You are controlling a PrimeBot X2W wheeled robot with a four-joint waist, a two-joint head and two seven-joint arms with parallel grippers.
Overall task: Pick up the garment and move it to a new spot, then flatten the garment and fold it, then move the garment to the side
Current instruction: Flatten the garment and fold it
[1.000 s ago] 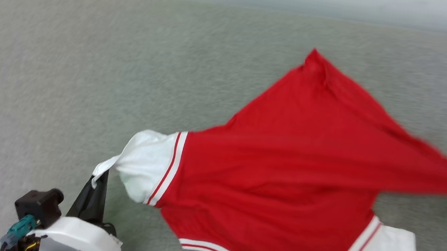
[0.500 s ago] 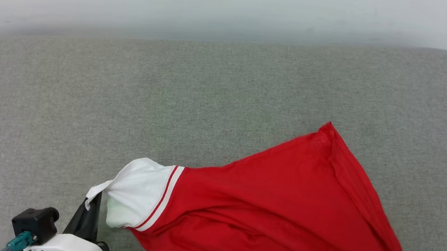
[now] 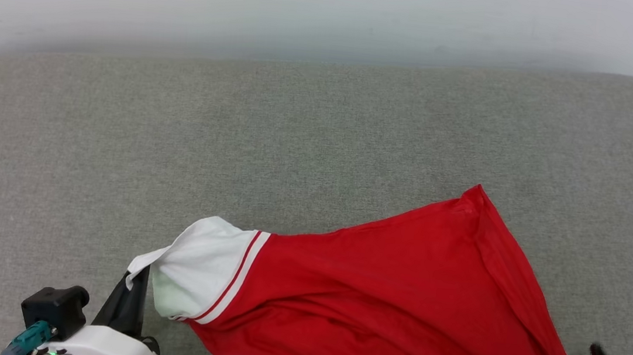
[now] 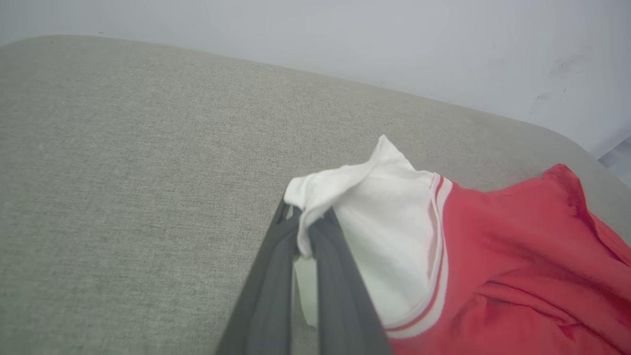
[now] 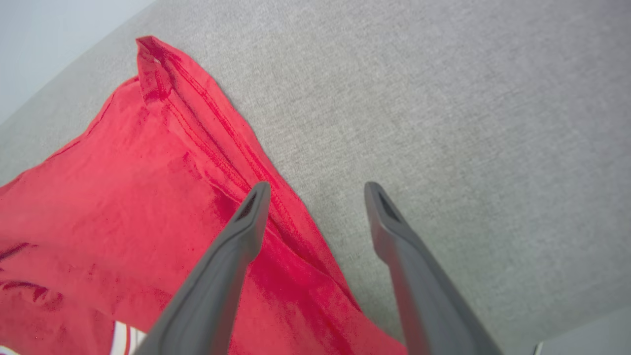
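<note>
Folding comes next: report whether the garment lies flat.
Rumpled, not flat: the garment shows ridges and a bunched edge, and the left gripper pinches its white sleeve.

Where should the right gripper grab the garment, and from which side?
Take the doubled red hem edge of the garment, below its pointed corner, coming from the bare cushion beside it. That edge lies ridged, and the open right gripper hovers beside it. The left gripper pinches the white sleeve, so pulling apart should spread it.

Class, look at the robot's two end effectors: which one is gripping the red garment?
The left end effector, shut on the white sleeve end of the garment; the right end effector stands open, holding nothing.
</note>
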